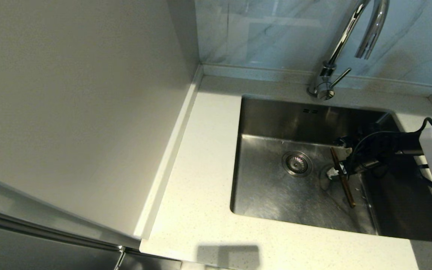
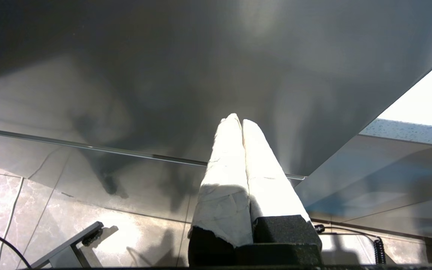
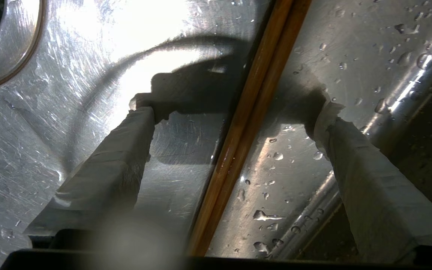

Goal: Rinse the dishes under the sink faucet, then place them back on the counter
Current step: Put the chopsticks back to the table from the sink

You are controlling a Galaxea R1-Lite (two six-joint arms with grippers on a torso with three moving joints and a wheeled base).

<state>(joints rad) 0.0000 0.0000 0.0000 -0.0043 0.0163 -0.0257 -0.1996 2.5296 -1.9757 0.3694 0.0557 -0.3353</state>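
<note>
In the right half of the head view, the chopsticks (image 1: pixel 342 178) are lying on the sink (image 1: pixel 272 187) floor, long axis crossing between the spread fingers of the right tool (image 3: pixel 234 112). The left tool (image 2: pixel 241 125), pressed together, is sitting parked away from the sink.

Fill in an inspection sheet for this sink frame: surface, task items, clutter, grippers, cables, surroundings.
Surface: off-white speckled stone counter; brushed stainless-steel sink with water drops on its floor.
Task items: pair of thin brown wooden chopsticks lying flat on the sink floor beside the round drain strainer; no bowls seen; chrome gooseneck faucet, no water stream seen.
Clutter: nothing seen.
Grippers: right gripper open inside the sink, one finger on each side of the chopsticks; left gripper shut, empty, below counter level.
Cables: black cable on the right arm.
Surroundings: blue-grey marbled wall panel.
</note>
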